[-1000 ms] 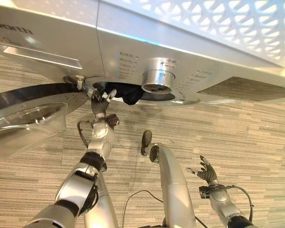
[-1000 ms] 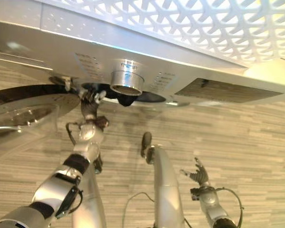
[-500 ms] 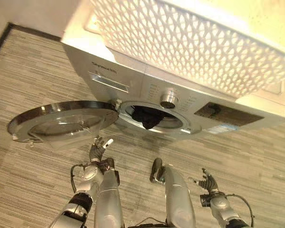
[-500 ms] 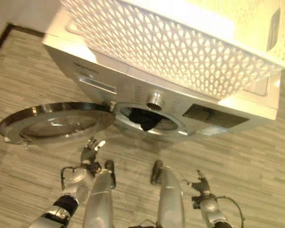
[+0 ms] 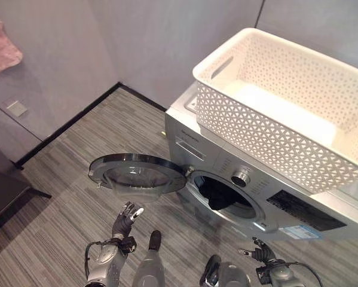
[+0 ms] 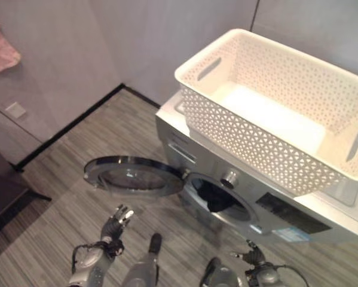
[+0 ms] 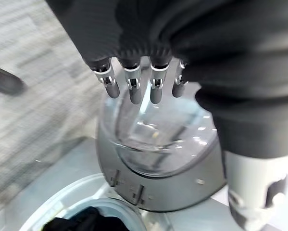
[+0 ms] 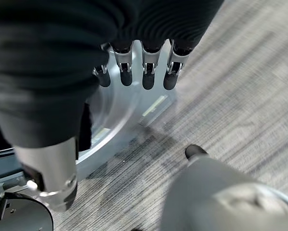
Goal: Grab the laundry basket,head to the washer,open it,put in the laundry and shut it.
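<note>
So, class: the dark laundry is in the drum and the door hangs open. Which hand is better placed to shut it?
Left, probably. The left hand is open just below the swung-out door, on its side; the right hand sits below the washer, far from the door.

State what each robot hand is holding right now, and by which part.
Nothing is held. The left hand and the right hand both hang open and empty in front of the washer, apart from its open door.

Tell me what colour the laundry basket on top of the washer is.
White, with a triangle-cutout lattice; the laundry basket shows best in the right eye view.
</note>
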Tool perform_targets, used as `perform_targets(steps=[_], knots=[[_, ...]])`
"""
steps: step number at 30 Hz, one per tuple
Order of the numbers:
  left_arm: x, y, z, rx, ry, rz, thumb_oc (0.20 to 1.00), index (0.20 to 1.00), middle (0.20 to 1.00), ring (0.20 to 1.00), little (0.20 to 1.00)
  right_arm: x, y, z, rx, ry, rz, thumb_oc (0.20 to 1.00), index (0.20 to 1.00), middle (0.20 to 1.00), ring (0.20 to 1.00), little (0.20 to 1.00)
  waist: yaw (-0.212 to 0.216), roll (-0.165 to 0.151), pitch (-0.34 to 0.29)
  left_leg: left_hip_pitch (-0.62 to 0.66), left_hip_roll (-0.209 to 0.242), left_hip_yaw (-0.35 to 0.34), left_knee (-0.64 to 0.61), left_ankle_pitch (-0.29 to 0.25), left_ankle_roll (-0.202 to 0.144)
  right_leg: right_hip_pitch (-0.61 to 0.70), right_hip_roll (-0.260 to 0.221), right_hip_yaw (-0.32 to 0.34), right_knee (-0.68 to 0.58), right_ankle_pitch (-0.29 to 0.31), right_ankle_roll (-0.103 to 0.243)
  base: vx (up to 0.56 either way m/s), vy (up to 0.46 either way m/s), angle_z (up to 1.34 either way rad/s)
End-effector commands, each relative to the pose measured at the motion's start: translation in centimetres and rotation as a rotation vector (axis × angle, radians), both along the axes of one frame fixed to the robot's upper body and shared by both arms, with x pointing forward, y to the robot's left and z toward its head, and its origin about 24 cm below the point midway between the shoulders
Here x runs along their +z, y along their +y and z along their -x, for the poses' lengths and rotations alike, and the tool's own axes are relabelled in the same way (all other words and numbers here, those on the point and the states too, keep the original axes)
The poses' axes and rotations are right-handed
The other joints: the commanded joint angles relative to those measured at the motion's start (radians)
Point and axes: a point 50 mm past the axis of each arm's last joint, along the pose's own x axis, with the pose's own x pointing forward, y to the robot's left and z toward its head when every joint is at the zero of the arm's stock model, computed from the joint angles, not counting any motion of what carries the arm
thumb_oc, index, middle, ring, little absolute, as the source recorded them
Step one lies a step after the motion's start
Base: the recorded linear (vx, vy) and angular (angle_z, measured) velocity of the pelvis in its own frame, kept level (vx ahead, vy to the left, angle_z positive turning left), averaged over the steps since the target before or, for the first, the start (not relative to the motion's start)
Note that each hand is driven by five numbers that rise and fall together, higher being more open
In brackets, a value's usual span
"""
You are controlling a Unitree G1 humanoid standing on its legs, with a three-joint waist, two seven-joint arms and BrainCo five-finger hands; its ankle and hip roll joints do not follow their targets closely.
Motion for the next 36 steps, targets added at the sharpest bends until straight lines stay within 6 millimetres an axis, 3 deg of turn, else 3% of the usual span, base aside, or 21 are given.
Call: perform_targets(steps=[1,3,5,6,7,8,9,10,11,14,18,20,21,23,24,25,26,29,30,32,36], knots=[[2.8,1.7,-1.1,0.029,-0.153,-0.059,1.0,1.0,1.0,1.0,1.0,0.6,-2.8,1.0,-0.04,0.014,0.064,1.0,1.0,1.0,1.0,1.0,-0.032,0.033,0.0,0.149,0.081,0.018,0.002,0.039,-0.001,-0.042,0.001,0.103,-0.123,0.142,0.08,0.02,0.361,0.09],[3.8,3.0,-1.1,0.057,-0.192,-0.104,1.0,1.0,1.0,1.0,1.0,0.7,-3.3,1.6,-0.063,0.019,0.065,1.0,1.0,1.0,1.0,1.0,-0.032,0.036,-0.012,0.163,0.106,0.006,-0.073,0.046,-0.01,-0.055,-0.016,0.121,-0.112,0.156,0.098,-0.01,0.307,0.19],[4.7,3.7,-1.4,0.053,-0.224,-0.165,1.0,1.0,1.0,1.0,1.0,0.7,-4.0,2.2,-0.08,0.034,0.076,1.0,1.0,1.0,1.0,1.0,-0.024,0.034,-0.003,0.144,0.103,-0.032,-0.068,0.048,-0.017,-0.064,-0.034,0.133,-0.105,0.173,0.109,-0.07,0.248,0.06],[6.1,4.9,-1.6,0.065,-0.273,-0.217,1.0,1.0,1.0,1.0,1.0,0.6,-4.6,3.0,-0.098,0.065,0.084,1.0,1.0,1.0,1.0,1.0,-0.021,0.03,0.004,0.15,0.078,-0.078,-0.039,-0.014,-0.017,-0.081,-0.062,0.158,-0.098,0.194,0.124,-0.03,0.184,-0.03],[6.1,4.9,-1.6,0.065,-0.273,-0.217,1.0,1.0,1.0,1.0,1.0,0.6,-4.6,3.0,-0.098,0.065,0.084,1.0,1.0,1.0,1.0,1.0,-0.021,0.03,0.004,0.15,0.078,-0.078,-0.038,-0.014,-0.017,-0.081,-0.062,0.159,-0.098,0.194,0.124,-0.1,0.414,-0.01],[7.8,5.6,-1.9,0.049,-0.341,-0.282,1.0,1.0,1.0,1.0,1.0,0.7,-6.0,4.5,-0.149,0.106,0.112,1.0,1.0,1.0,1.0,1.0,-0.025,0.02,0.013,0.124,0.05,-0.048,0.008,-0.096,-0.008,-0.078,-0.112,0.17,-0.109,0.225,0.148,-0.07,0.233,0.07],[7.8,5.6,-1.9,0.049,-0.341,-0.282,1.0,1.0,1.0,1.0,1.0,0.7,-6.0,4.5,-0.149,0.106,0.112,1.0,1.0,1.0,1.0,1.0,-0.025,0.02,0.013,0.124,0.05,-0.048,0.008,-0.096,-0.008,-0.078,-0.112,0.17,-0.109,0.225,0.148,-0.11,0.504,0.15],[9.1,6.9,-1.8,0.056,-0.38,-0.355,1.0,1.0,1.0,1.0,1.0,0.6,-6.5,5.8,-0.189,0.136,0.118,1.0,1.0,1.0,1.0,1.0,-0.027,0.004,0.017,0.109,0.01,-0.018,0.043,-0.177,0.008,-0.078,-0.16,0.191,-0.138,0.261,0.172,-0.08,0.386,0.1],[9.5,7.5,-1.6,0.06,-0.39,-0.388,1.0,1.0,1.0,1.0,1.0,0.5,-6.4,5.9,-0.194,0.139,0.109,1.0,1.0,1.0,1.0,1.0,-0.027,-0.004,0.02,0.096,-0.013,-0.005,0.076,-0.207,0.021,-0.083,-0.177,0.206,-0.145,0.275,0.176,-0.11,0.511,0.05],[10.8,9.3,-1.8,0.06,-0.395,-0.55,1.0,1.0,1.0,1.0,1.0,0.5,-6.8,7.0,-0.23,0.143,0.101,1.0,1.0,1.0,1.0,1.0,-0.034,-0.025,0.033,0.041,-0.092,0.016,0.141,-0.242,0.047,-0.08,-0.235,0.221,-0.203,0.374,0.2,-0.11,0.379,-0.15],[10.9,11.7,-2.6,0.049,-0.316,-0.738,1.0,1.0,1.0,1.0,1.0,0.3,-6.8,8.1,-0.235,0.175,0.09,1.0,1.0,1.0,1.0,1.0,-0.06,-0.038,0.038,-0.007,-0.14,0.035,0.189,-0.267,0.069,-0.086,-0.259,0.246,-0.251,0.435,0.204,-0.08,0.329,-0.01],[11.0,12.7,-3.2,0.043,-0.274,-0.808,1.0,1.0,1.0,1.0,1.0,0.2,-6.5,8.0,-0.215,0.173,0.072,1.0,1.0,1.0,1.0,1.0,-0.076,-0.028,0.046,-0.021,-0.137,0.046,0.177,-0.238,0.09,-0.123,-0.18,0.317,-0.152,0.335,0.164,-0.13,0.35,0.09],[10.8,13.5,-3.1,0.06,-0.242,-0.842,1.0,1.0,1.0,1.0,1.0,0.0,-6.0,8.3,-0.204,0.183,0.061,1.0,1.0,1.0,1.0,1.0,-0.076,-0.024,0.045,-0.018,-0.136,0.059,0.155,-0.222,0.101,-0.134,-0.129,0.322,-0.095,0.276,0.143,-0.17,0.392,-0.02],[10.4,15.5,-2.8,0.068,-0.14,-0.948,1.0,1.0,1.0,1.0,1.0,-0.1,-5.7,8.3,-0.153,0.184,0.051,1.0,1.0,1.0,1.0,1.0,-0.067,-0.021,0.04,-0.02,-0.132,0.088,0.1,-0.179,0.124,-0.128,-0.054,0.269,0.057,0.191,0.121,-0.13,0.327,-0.28],[10.4,15.5,-2.8,0.068,-0.14,-0.948,1.0,1.0,1.0,1.0,1.0,-0.1,-5.7,8.3,-0.153,0.184,0.051,1.0,1.0,1.0,1.0,1.0,-0.067,-0.021,0.04,-0.02,-0.132,0.088,0.1,-0.179,0.124,-0.128,-0.054,0.269,0.057,0.191,0.121,-0.12,0.241,-0.65],[11.0,17.3,-2.9,0.08,-0.084,-1.028,1.0,1.0,1.0,1.0,1.0,-0.1,-5.6,8.6,-0.128,0.193,0.027,1.0,1.0,1.0,1.0,1.0,-0.057,-0.034,0.038,-0.011,-0.121,0.115,0.04,-0.149,0.126,-0.103,-0.008,0.245,0.121,0.128,0.107,-0.12,0.099,-0.75],[11.2,18.1,-2.7,0.093,-0.055,-1.047,1.0,1.0,1.0,1.0,1.0,-0.3,-5.3,8.7,-0.121,0.197,0.015,1.0,1.0,1.0,1.0,1.0,-0.048,-0.048,0.037,-0.018,-0.117,0.126,0.025,-0.139,0.121,-0.077,-0.001,0.226,0.088,0.124,0.108,-0.18,0.075,-0.7],[12.5,19.6,-3.5,0.1,-0.011,-1.129,1.0,1.0,1.0,1.0,1.0,0.2,-5.4,7.5,-0.08,0.155,0.019,1.0,1.0,1.0,1.0,1.0,-0.061,-0.073,0.046,-0.038,-0.091,0.135,-0.004,-0.112,0.109,-0.116,0.016,0.259,0.031,0.149,0.118,-0.16,-0.079,-0.5],[14.5,20.5,-4.5,0.135,-0.038,-1.172,1.0,1.0,1.0,1.0,1.0,0.9,-5.7,5.9,-0.042,0.093,0.04,1.0,1.0,1.0,1.0,1.0,-0.07,-0.109,0.059,-0.098,-0.066,0.147,0.017,-0.102,0.104,-0.116,0.016,0.256,-0.026,0.181,0.128,-0.21,-0.124,-0.51],[16.4,21.0,-5.7,0.167,-0.055,-1.217,1.0,1.0,1.0,1.0,1.0,1.9,-5.6,4.0,0.002,0.015,0.026,1.0,1.0,1.0,1.0,1.0,-0.084,-0.149,0.08,-0.163,-0.045,0.158,0.026,-0.084,0.095,-0.128,0.029,0.254,-0.101,0.217,0.145,-0.2,-0.131,-0.4],[17.2,20.9,-6.6,0.154,-0.053,-1.27,1.0,1.0,1.0,1.0,1.0,2.5,-4.9,3.2,0.016,-0.06,-0.019,1.0,1.0,1.0,1.0,1.0,-0.107,-0.172,0.089,-0.18,-0.035,0.168,0.019,-0.081,0.09,-0.141,0.036,0.272,-0.154,0.243,0.154,0.01,-0.022,-0.29]])
